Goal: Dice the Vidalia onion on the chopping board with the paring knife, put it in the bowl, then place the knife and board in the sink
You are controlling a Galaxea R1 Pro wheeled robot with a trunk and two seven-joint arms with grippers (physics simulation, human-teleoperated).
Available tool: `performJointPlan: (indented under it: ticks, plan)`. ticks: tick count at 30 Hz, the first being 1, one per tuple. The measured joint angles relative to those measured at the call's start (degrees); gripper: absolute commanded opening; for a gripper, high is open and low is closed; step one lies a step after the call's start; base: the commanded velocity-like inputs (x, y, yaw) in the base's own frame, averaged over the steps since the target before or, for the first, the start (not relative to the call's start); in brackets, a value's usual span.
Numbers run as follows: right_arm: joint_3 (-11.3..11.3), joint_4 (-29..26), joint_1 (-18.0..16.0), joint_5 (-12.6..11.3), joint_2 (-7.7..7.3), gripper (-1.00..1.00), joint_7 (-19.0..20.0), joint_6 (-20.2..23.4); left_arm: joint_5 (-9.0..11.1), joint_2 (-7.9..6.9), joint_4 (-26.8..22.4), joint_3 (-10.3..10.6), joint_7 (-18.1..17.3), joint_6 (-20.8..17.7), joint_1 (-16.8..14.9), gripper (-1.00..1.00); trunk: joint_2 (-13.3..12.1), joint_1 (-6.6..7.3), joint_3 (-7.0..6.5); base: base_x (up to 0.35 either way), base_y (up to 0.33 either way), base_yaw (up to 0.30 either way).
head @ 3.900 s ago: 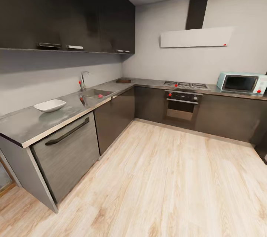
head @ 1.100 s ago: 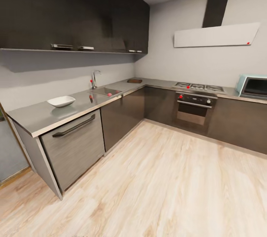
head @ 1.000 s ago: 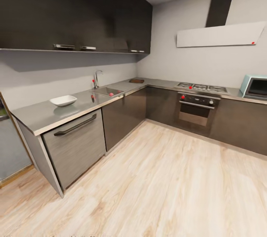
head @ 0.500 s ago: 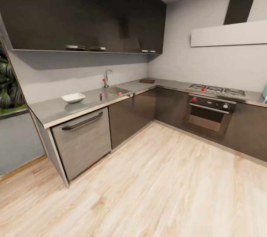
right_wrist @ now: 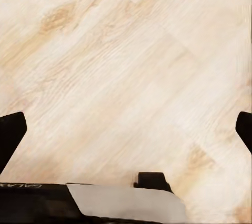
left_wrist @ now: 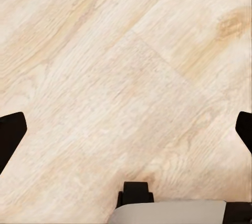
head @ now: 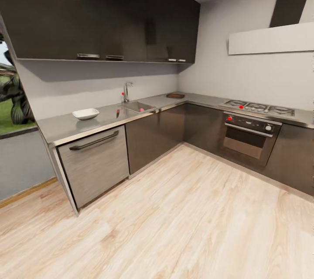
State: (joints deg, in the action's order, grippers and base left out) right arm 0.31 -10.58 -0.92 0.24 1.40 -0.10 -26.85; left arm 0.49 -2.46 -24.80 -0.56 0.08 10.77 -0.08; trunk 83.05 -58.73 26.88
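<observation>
The left gripper (left_wrist: 126,129) is hanging over the pale wooden floor (left_wrist: 105,50). Its two dark fingers (left_wrist: 10,132) are sitting far apart at the edges of the picture, so it is spread wide and holding nothing. The right gripper (right_wrist: 126,129) is doing the same thing over the same floor, with its fingers (right_wrist: 10,132) spread wide and nothing between them.

The task's things are all sitting far away from both grippers, across the room on the long shiny grey countertop (head: 65,127). The steel sink (head: 138,107) is sitting in the worktop below the tap (head: 127,91). The Vidalia onion (head: 141,109) is lying inside the sink, looking like a tiny pinkish-red ball. The paring knife (head: 117,113) is lying on the worktop just beside the sink, showing a red handle. The white bowl (head: 85,114) is sitting further along the worktop, past the knife. The dark brown chopping board (head: 175,95) is lying near the corner, on the other side of the sink.
</observation>
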Motion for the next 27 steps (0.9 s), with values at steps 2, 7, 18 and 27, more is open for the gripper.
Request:
performJointPlan:
  ticks: [2,7,18,27]
  plan:
    - [0.0,1.8,0.0,0.0,0.03,1.00,0.0,0.0,0.0,0.00,0.0,0.0,0.0,0.0,0.0,1.00,0.0,0.00,0.00,0.000,-0.319,0.003]
    - [0.0,3.4,0.0,0.0,0.07,1.00,0.0,0.0,0.0,0.00,0.0,0.0,0.0,0.0,0.0,1.00,0.0,0.00,0.00,0.000,-0.319,0.001]
    - [0.0,3.8,0.0,0.0,0.04,1.00,0.0,0.0,0.0,-0.05,0.0,0.0,0.0,0.0,0.0,1.00,0.0,0.00,0.00,0.000,-0.319,0.000]
    - [-0.1,3.8,0.0,0.0,0.00,1.00,0.0,0.0,0.0,-0.09,-0.1,0.0,0.1,0.0,0.0,1.00,0.0,0.00,0.00,0.000,-0.307,0.000]
